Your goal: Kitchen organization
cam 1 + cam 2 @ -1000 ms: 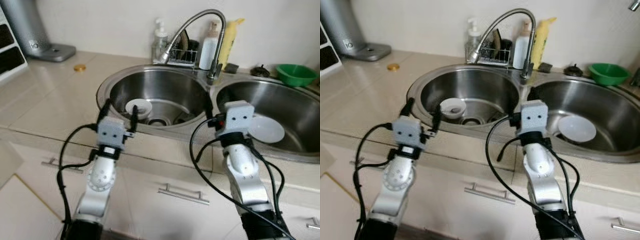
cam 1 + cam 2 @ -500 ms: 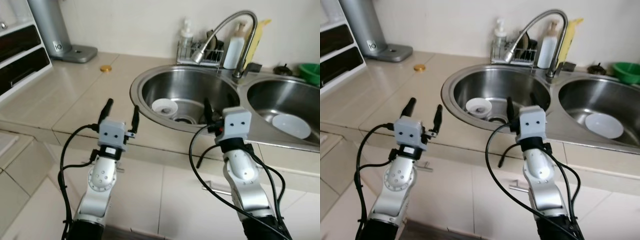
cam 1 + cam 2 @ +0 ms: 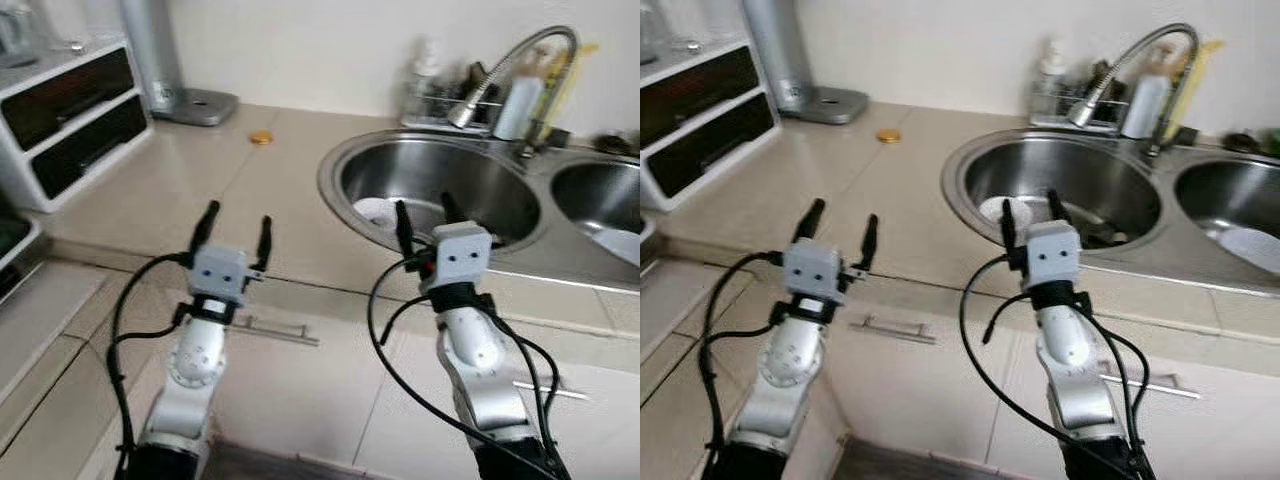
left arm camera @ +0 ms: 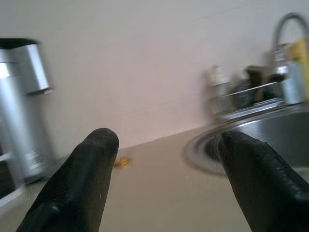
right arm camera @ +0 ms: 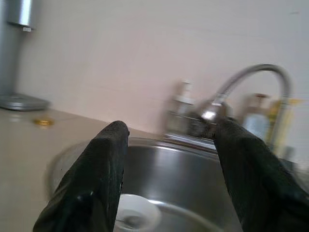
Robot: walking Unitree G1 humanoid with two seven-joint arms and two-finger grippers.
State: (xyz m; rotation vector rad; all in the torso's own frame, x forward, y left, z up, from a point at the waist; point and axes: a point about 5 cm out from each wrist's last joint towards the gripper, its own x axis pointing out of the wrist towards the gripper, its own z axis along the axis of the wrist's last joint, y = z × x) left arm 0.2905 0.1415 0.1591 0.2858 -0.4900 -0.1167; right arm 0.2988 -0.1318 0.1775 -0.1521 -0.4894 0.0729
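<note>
At my ten o'clock a white drawer unit (image 3: 70, 120) sits on the beige counter (image 3: 170, 200), with a silver appliance (image 3: 165, 55) behind it at eleven and a small gold cap (image 3: 261, 137) lying alone nearer twelve. My left gripper (image 3: 233, 226) hovers over the counter's front edge, fingers spread wide and holding nothing. Past twelve lies the steel sink (image 3: 440, 185), and in its left basin a small white bowl (image 3: 1002, 209) rests near the drain; I judge it the thing to tidy. My right gripper (image 3: 1027, 214) hangs at one o'clock just before that basin's rim, fingers likewise parted and empty. The bowl looks light, rigid and probably slick if wet, perhaps breakable, so I would pinch its rim, one finger inside and one outside. At two o'clock stand the faucet (image 3: 520, 60) and a white plate (image 3: 1250, 248) in the right basin.
</note>
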